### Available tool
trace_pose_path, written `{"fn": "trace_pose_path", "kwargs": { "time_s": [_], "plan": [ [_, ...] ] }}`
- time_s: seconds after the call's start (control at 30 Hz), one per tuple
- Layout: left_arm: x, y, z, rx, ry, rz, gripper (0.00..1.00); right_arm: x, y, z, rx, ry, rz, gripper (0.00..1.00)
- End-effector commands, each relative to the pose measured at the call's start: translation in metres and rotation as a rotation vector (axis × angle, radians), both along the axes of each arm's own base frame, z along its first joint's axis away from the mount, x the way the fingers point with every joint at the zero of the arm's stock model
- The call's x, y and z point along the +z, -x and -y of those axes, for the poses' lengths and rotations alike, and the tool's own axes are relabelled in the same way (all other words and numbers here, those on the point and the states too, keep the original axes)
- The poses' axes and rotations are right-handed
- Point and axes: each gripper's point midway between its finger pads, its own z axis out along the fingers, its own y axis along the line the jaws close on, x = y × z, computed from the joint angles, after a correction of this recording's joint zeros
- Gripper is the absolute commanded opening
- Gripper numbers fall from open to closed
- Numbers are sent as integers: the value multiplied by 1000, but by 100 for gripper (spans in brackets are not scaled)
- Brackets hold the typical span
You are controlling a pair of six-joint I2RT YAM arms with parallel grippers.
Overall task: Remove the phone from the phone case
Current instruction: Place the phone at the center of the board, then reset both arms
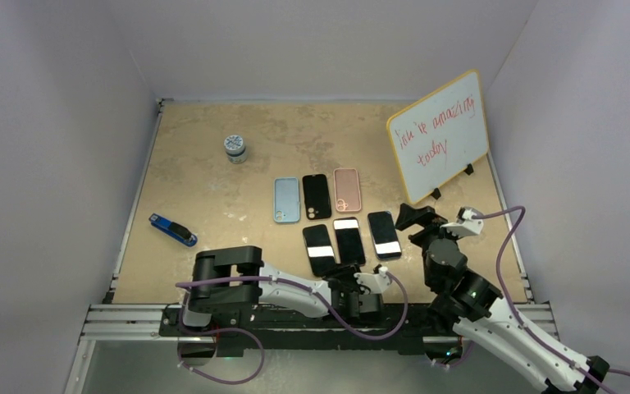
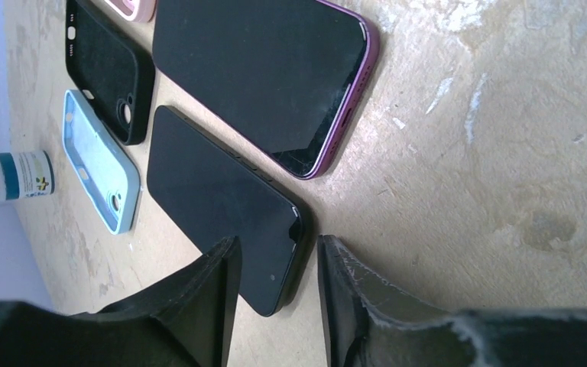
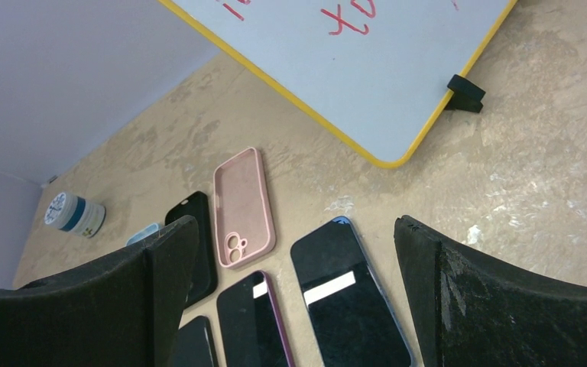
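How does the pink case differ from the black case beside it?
The pink case is light coloured, the black case dark. The pink case sits at the right end of the back row, the black case in the middle, next to the light blue case. Both lie flat and look empty.

Robot lab test cell: a tan surface (image 1: 213, 164) boxed in by plain white walls (image 1: 57, 123). Two robot arms (image 1: 238, 275) are bolted to an aluminium rail (image 1: 123, 316), with purple cables (image 1: 407, 304) looping off them. Beyond the right tool (image 3: 294, 222), a propped whiteboard (image 3: 351, 69) bears red handwriting. Left of that tool, phones (image 1: 349, 240) and cases (image 1: 287, 199) lie in neat rows.
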Motion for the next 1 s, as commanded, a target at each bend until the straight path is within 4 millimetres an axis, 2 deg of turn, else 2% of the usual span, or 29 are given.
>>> {"fn": "trace_pose_path", "kwargs": {
  "time_s": [0.0,0.13,0.27,0.4,0.57,0.67,0.77,0.87,0.97],
  "plan": [
    [-8,2,2,29,17,-41,45,12,3,14,-58,-12,22,99],
    [7,0,0,42,51,-49,51,20,7,22,-70,5,29,99],
    [31,-4,2,52,180,-130,55,26,14,33,-87,39,16,99],
    [60,-28,-8,115,353,-209,57,33,23,45,-101,48,7,99],
    [114,-58,-36,212,576,-229,64,48,34,56,-107,-19,42,99],
    [141,-78,-64,300,728,-253,72,59,38,57,-87,-53,68,99],
    [171,-94,-108,419,880,-198,83,71,43,62,-90,-69,75,99],
    [208,-97,-152,515,991,-68,96,87,50,70,-86,-43,63,99],
    [248,-92,-194,562,1067,60,98,98,57,80,-106,-17,34,99]
  ]
}}
